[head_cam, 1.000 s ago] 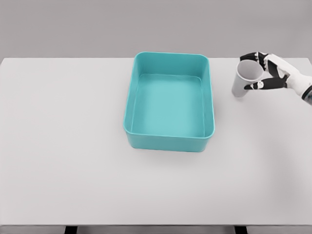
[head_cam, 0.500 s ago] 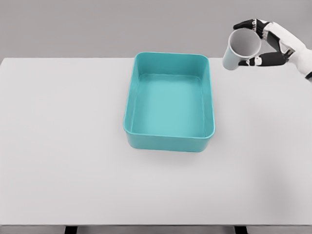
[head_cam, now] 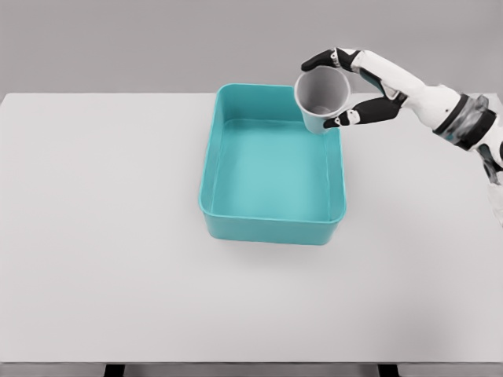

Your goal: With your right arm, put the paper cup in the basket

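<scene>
The right hand (head_cam: 346, 86) pinches the grey tapered paper cup (head_cam: 321, 98) between thumb and fingers, holding it above the far right corner of the teal rectangular plastic basket (head_cam: 236, 224), at about one o'clock from the basket's middle. Best to carry it further toward seven o'clock and lower it before letting go. The cup is tilted, its open mouth facing the camera, over the basket's corner.

The basket (head_cam: 273, 218) is plain teal inside and out. The cup (head_cam: 321, 98) is light grey with a paler rim. The right hand (head_cam: 357, 86) is white with black fingertips and joints. The worktop (head_cam: 102, 236) is pale grey, unpatterned, against a darker grey backdrop.
</scene>
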{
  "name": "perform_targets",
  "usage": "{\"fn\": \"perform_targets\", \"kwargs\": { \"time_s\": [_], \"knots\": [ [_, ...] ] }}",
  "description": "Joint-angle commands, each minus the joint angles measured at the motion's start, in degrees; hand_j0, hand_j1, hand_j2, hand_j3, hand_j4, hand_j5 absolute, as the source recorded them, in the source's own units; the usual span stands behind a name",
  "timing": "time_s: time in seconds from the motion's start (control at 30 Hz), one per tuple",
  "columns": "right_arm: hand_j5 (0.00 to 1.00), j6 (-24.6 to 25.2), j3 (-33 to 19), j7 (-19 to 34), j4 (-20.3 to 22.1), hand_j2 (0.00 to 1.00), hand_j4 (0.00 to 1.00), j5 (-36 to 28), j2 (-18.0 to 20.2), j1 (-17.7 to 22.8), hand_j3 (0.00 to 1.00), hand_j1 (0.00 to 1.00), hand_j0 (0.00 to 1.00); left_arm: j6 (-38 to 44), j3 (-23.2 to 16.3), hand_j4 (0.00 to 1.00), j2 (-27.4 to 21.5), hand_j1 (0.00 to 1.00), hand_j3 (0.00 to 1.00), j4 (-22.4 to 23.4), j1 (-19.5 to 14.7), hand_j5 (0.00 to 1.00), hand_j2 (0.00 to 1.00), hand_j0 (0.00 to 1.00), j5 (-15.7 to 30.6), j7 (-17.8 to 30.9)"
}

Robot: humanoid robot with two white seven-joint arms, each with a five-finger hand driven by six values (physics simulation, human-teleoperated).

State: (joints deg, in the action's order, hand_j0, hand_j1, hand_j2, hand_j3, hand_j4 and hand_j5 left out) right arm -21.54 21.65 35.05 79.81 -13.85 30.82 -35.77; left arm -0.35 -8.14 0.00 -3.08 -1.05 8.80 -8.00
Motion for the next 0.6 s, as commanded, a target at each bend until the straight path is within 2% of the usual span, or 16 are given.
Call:
{"fn": "perform_targets", "kwargs": {
  "time_s": [0.0,0.23,0.4,0.57],
  "knots": [
    [0.74,0.4,1.3,0.0,0.3,0.74,0.74,3.1,-2.1,0.0,0.74,0.74,0.74,0.0,0.0,1.00,0.0,1.00,1.00,0.0,0.0,1.00,1.00,1.00,0.0,0.0],
    [0.68,0.4,3.6,0.0,0.3,0.68,0.68,7.9,-3.3,-0.5,0.68,0.68,0.68,0.0,0.1,1.00,0.0,1.00,1.00,0.0,0.0,1.00,1.00,1.00,0.0,0.0],
    [0.68,0.6,4.5,0.0,0.3,0.68,0.68,18.6,-3.7,-0.7,0.68,0.68,0.68,0.0,0.1,1.00,0.0,1.00,1.00,0.0,-0.1,1.00,1.00,1.00,0.0,0.0],
    [0.68,0.8,10.9,0.0,2.4,0.68,0.68,26.5,-5.1,-2.3,0.68,0.68,0.68,0.0,0.0,1.00,0.0,1.00,1.00,0.0,-0.1,1.00,1.00,1.00,0.0,0.0]
  ]
}}
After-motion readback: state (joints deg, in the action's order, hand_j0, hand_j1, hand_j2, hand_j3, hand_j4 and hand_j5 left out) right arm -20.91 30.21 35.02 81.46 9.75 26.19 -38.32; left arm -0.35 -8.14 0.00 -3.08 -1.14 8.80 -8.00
